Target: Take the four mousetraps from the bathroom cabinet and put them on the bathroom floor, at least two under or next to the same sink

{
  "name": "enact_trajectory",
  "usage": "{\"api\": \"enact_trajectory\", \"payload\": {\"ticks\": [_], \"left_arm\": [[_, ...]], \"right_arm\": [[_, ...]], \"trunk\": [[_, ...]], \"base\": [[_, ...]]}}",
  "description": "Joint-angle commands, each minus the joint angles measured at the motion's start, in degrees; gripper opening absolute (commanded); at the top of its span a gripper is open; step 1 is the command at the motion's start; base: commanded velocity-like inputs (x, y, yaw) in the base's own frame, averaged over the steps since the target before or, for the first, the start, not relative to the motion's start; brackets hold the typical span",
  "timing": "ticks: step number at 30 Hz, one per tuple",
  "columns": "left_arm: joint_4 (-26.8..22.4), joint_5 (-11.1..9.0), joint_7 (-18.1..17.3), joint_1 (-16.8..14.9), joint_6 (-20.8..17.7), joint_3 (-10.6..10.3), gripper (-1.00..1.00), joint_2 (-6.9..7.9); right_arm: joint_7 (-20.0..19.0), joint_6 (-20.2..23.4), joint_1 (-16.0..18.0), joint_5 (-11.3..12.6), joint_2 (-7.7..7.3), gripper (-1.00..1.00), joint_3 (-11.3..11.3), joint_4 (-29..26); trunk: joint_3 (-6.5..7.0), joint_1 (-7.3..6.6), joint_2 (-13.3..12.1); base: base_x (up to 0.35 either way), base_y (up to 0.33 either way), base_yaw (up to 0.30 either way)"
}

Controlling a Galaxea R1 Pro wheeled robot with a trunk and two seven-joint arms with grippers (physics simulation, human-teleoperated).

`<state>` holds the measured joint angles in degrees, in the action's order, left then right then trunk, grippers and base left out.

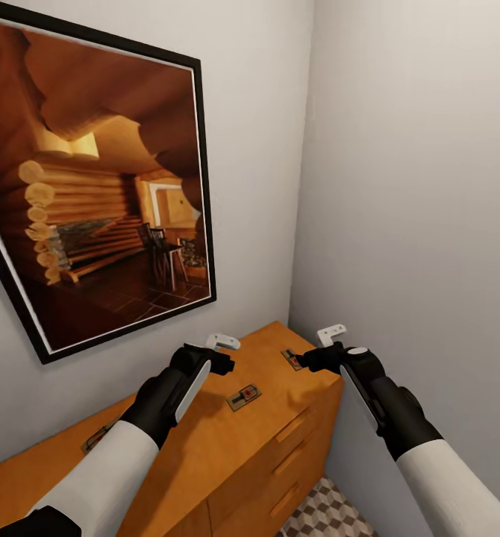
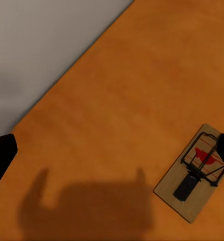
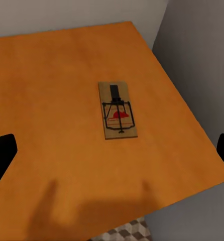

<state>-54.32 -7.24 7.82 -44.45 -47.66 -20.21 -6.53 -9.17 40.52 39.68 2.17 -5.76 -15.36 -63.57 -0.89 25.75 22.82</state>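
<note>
The cabinet [image 1: 227,447] stands in a corner of pale grey walls, its flat orange-brown top running from the lower left up to the corner, drawer fronts with bar handles facing down toward a patch of cube-patterned floor [image 1: 332,514]; a black-framed picture [image 1: 93,194] of a log interior hangs on the wall above its left part. Three mousetraps lie flat on the top. The leftmost trap [image 1: 97,438] sits near the cabinet's back edge, half hidden by the left arm, so its heading cannot be told. The left gripper [image 1: 222,352] hovers above the top's middle with its fingers spread wide and nothing between them. The middle trap [image 1: 244,396] lies on the cabinet's middle, just toward the front edge from that gripper — its long axis runs slantwise across the top, and in the left wrist view [image 2: 195,173] the red bit sits at one end with the black bar's base toward the other. The right trap [image 1: 291,359] lies near the cabinet's right end, long axis roughly front to back [image 3: 117,110], directly beneath the right gripper [image 1: 316,350], which hangs released above it — both fingers well apart, not touching the board.
</note>
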Motion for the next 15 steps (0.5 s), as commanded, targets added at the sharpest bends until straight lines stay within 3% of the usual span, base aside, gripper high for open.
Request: {"api": "enact_trajectory", "payload": {"ticks": [1, 15], "left_arm": [[0.0, -0.6, 0.5, 0.0, -0.2, -0.1, 1.0, -0.02], [0.6, -0.7, 0.3, 0.0, -0.3, -0.5, 1.0, -0.43]], "right_arm": [[0.0, 0.3, 0.0, 0.2, -0.05, 1.0, -0.1, -0.1], [0.1, 0.3, 0.0, 0.2, -0.04, 1.0, -0.1, -0.1]], "trunk": [[-0.09, 0.03, 0.1], [-0.09, 0.03, 0.1]], "base": [[0.001, 0.005, 0.0], [0.0, 0.001, 0.0]]}}
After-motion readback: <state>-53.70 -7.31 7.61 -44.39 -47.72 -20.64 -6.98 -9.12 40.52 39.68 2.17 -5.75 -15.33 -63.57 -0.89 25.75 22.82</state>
